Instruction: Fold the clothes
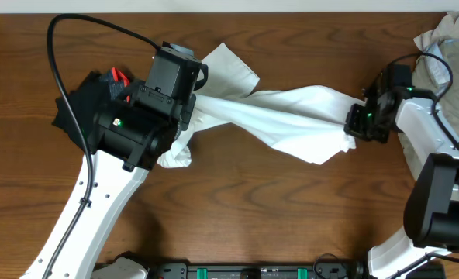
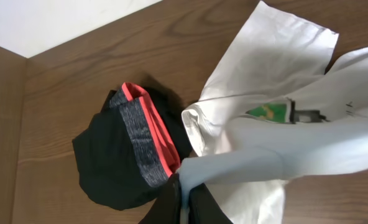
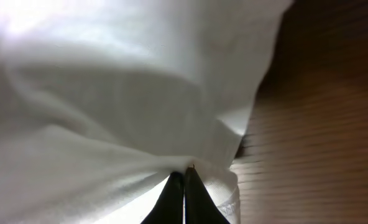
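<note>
White T-shirt (image 1: 284, 116): it is stretched as a twisted band across the middle of the table (image 1: 253, 209), slung between the two grippers. One flap (image 1: 228, 70) is spread flat toward the far edge, and a bunched end lies beneath the left wrist.
Handling: it is judged light, limp and easily creased. No shape is kept by the cloth itself, so twisting and drooping are expected wherever it is unsupported. It is not fragile, though thin cloth could slip from a shallow pinch.
Hold points: hem, seams and shoulder corners are judged best, where the cloth is doubled. A small green and dark print shows on the cloth.
Left gripper (image 2: 184, 199): it is clenched on a fold at the shirt's left end.
Right gripper (image 3: 184, 186): it is clamped on gathered cloth at the right end, fabric pinched between the closed fingers.
Black garment (image 2: 109, 168): it is heaped with its grey-and-red band showing, just beside the shirt's left end and seemingly touching it.
Khaki-beige garment (image 1: 446, 46): it is crumpled at the far right corner, behind the right arm, well apart from the shirt.
Edges: the far table edge is near the spread flap, so little room is left there.
Open room: the bare wood on the near side, between the arms, is judged the widest space for laying the shirt flat.
</note>
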Robot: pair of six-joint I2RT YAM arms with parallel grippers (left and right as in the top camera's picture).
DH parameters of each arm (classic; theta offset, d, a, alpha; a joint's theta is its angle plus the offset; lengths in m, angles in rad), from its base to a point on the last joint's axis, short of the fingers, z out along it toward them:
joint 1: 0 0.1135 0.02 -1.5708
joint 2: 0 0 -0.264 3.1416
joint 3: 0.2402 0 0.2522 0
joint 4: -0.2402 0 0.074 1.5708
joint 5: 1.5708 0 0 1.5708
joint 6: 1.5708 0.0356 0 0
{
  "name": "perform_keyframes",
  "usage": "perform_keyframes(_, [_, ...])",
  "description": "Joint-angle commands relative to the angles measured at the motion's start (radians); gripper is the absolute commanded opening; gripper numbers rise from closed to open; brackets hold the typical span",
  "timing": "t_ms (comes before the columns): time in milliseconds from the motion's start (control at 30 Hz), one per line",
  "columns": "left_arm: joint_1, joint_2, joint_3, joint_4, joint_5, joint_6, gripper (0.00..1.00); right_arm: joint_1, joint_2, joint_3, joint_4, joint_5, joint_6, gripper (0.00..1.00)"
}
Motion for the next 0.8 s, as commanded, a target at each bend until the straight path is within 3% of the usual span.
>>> perform_keyframes(0, [0.003, -0.002, 0.009, -0.003, -0.022, 0.018, 0.06, -0.06, 0.006, 0.011, 0.01, 0.038, 0.023, 0.01])
perform_keyframes(100, [0.003, -0.002, 0.009, -0.002, -0.022, 0.018, 0.06, -0.109, 0.006, 0.031, 0.05, -0.05, 0.007, 0.01])
perform_keyframes(233, [0.003, -0.002, 0.009, -0.002, -0.021, 0.018, 0.06, -0.158, 0.006, 0.06, 0.115, -0.328, -0.043, 0.02])
perform_keyframes(300, [0.003, -0.002, 0.009, -0.002, -0.021, 0.018, 0.06, -0.164, 0.006, 0.062, 0.132, -0.413, -0.042, 0.09])
perform_keyframes(367, [0.003, -0.002, 0.009, -0.002, -0.021, 0.018, 0.06, -0.16, 0.006, 0.062, 0.121, -0.462, -0.053, 0.25])
perform_keyframes(500, [0.003, -0.002, 0.009, -0.002, -0.021, 0.018, 0.06, -0.12, 0.004, 0.062, 0.038, -0.486, -0.153, 0.35])
perform_keyframes(767, [0.003, -0.002, 0.009, 0.0, -0.021, 0.018, 0.06, 0.098, -0.029, 0.062, -0.201, -0.433, -0.364, 0.36])
